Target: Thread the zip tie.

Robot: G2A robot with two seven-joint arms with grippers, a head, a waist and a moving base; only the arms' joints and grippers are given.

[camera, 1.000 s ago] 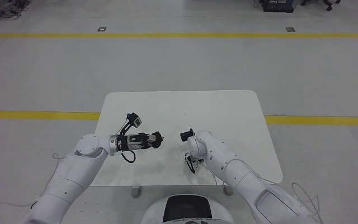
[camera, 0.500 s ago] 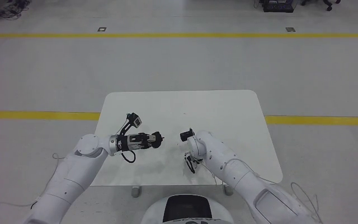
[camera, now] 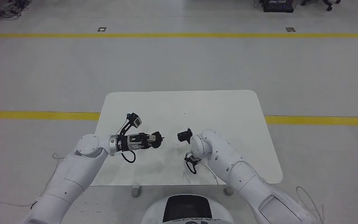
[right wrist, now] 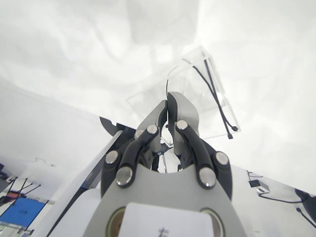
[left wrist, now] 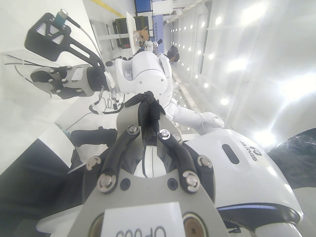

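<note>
Left wrist view, closest in: the left gripper [left wrist: 147, 110] is clamped tight on a black zip tie [left wrist: 151, 99], which bunches up at the fingertips, with a thin black strand trailing back between the fingers. Past it the right gripper [left wrist: 47, 80] hangs over the white table [left wrist: 29, 1], pointing down, with a gap between it and the left one. From its own wrist camera, the right gripper [right wrist: 167, 102] is pinched closed on a thin black strap [right wrist: 167, 88] whose tip pokes straight out beyond the fingertips. Whether that strap is the far end of the same tie or a separate one, I cannot tell. Just beyond the tip a clear plastic tray [right wrist: 229, 114] sits on the table with a couple of spare black ties [right wrist: 217, 99] lying crossed inside it. Seen from above, the left gripper [camera: 159, 138] points towards the right gripper [camera: 183, 135], which points down, over the near half of the table [camera: 224, 106], close but not touching.
</note>
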